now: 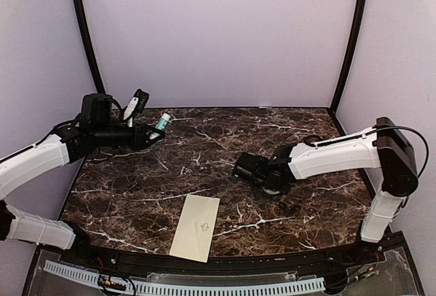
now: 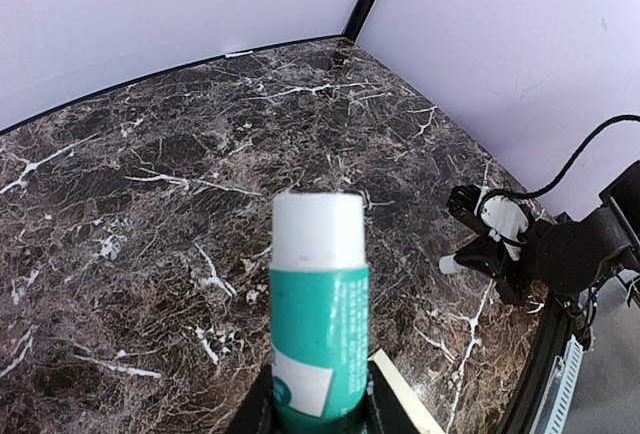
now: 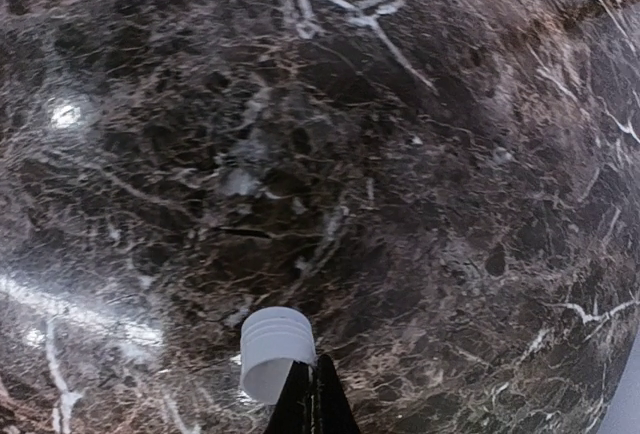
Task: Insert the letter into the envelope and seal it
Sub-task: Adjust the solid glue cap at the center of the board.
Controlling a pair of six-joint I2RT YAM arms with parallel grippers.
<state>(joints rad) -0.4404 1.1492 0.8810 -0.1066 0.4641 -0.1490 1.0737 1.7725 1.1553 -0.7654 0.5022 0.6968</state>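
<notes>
Two lines of white print run down the teal glue stick (image 2: pixel 318 324), too blurred to read; a blank white patch sits low on its label and its top is white. The envelope (image 1: pixel 195 226) bears only a faint emblem (image 1: pixel 203 226). It lies flat at 6 o'clock on the marble table (image 1: pixel 204 132), by the near edge and well apart from both arms. Nothing lies between it and them. The left gripper (image 1: pixel 154 134), raised at 10 o'clock, is clamped on the stick's lower end, and the stick points toward 1 o'clock. The right gripper (image 3: pixel 312 394), just off centre toward 3 o'clock, has its fingers drawn almost together with a ribbed white cap (image 3: pixel 272 349) just by their tips.
</notes>
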